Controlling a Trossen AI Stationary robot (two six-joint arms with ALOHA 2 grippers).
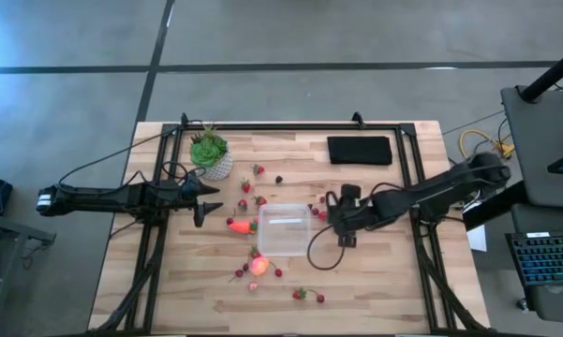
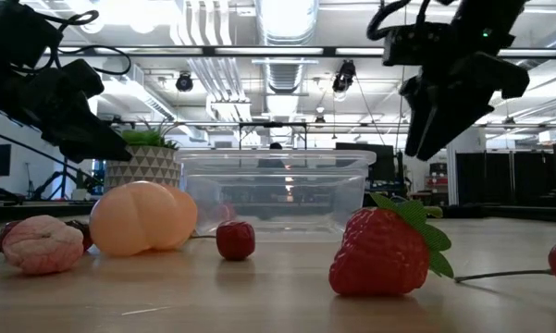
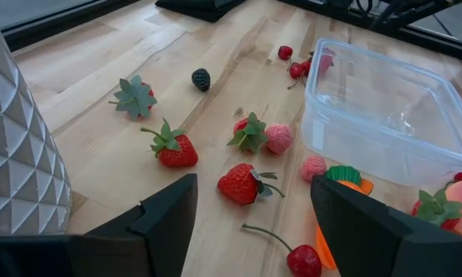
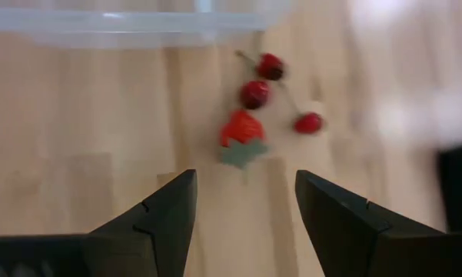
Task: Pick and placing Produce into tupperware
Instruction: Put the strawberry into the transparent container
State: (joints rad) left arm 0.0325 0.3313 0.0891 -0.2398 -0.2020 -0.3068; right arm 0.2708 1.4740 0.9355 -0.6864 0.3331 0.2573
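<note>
1. Hovering just to the right of the tupperware (image 1: 283, 230), the right gripper (image 1: 340, 222) is seen in the high view; its jaws are spread and nothing is held between them.
2. Through the right wrist view, a strawberry (image 4: 240, 131) with a green leaf and three small red cherries (image 4: 255, 94) are seen on the desk (image 4: 77, 154) ahead of the spread jaws, near the wall of the tupperware (image 4: 131, 17).
3. The left gripper (image 1: 202, 200) is placed left of the tupperware, near the potted plant (image 1: 211, 153), and its jaws are also spread and empty.
4. In the left wrist view, several strawberries (image 3: 244, 183), a dark berry (image 3: 201, 78), two pale pink pieces (image 3: 278, 138) and several cherries are scattered on the desk ahead of the left gripper.
5. The orange carrot-like piece (image 1: 241, 226) is lying just beside the left wall of the tupperware.
6. The pink-red round fruit (image 1: 259, 265) is lying near the front left corner of the tupperware, on the desk.
7. The tupperware is standing near the middle of the desk, and no produce is visible inside it in the left wrist view.
8. A black pad (image 1: 360, 150) is lying at the far right part of the desk, well apart from the produce.
</note>
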